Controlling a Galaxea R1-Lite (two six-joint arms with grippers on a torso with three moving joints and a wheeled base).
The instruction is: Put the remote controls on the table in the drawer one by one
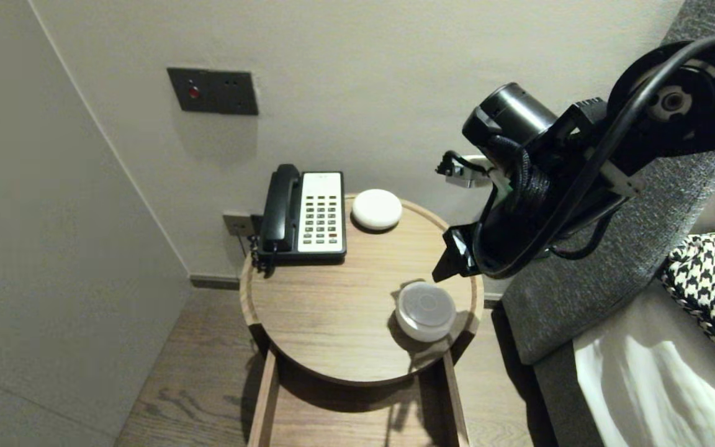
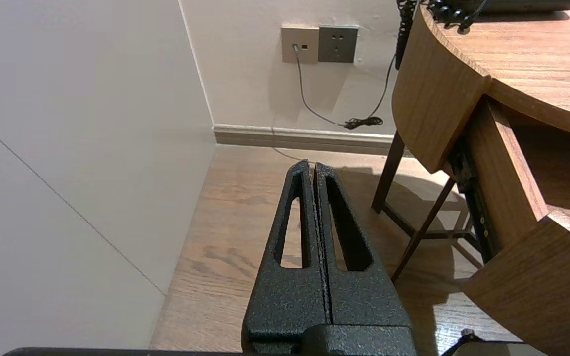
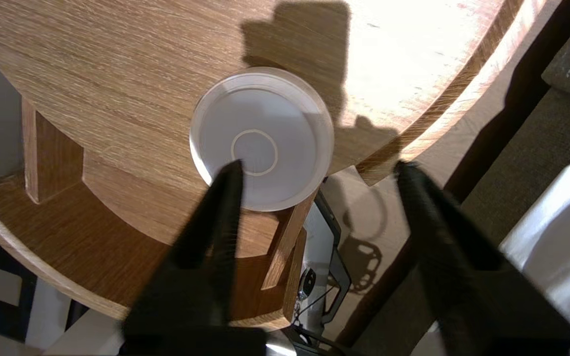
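Right gripper [image 3: 318,165] spread wide, empty, hovering above translucent tub [image 1: 426,310] near table [image 1: 357,375] edge. Risk: fingers look off-centre; descent may knock tub off rim. Clearance hard to judge. Left gripper [image 2: 313,165] closed, empty, parked low beside table.

Round translucent container [image 1: 426,310], lidded, upright on table [image 1: 320,323].

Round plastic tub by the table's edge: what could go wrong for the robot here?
1. The tub sits close to the table rim; a nudge from the open right hand could slide it off.
2. In the right wrist view one finger lines up over the tub's top, not beside it, so a straight descent might press on the tub instead of straddling it.
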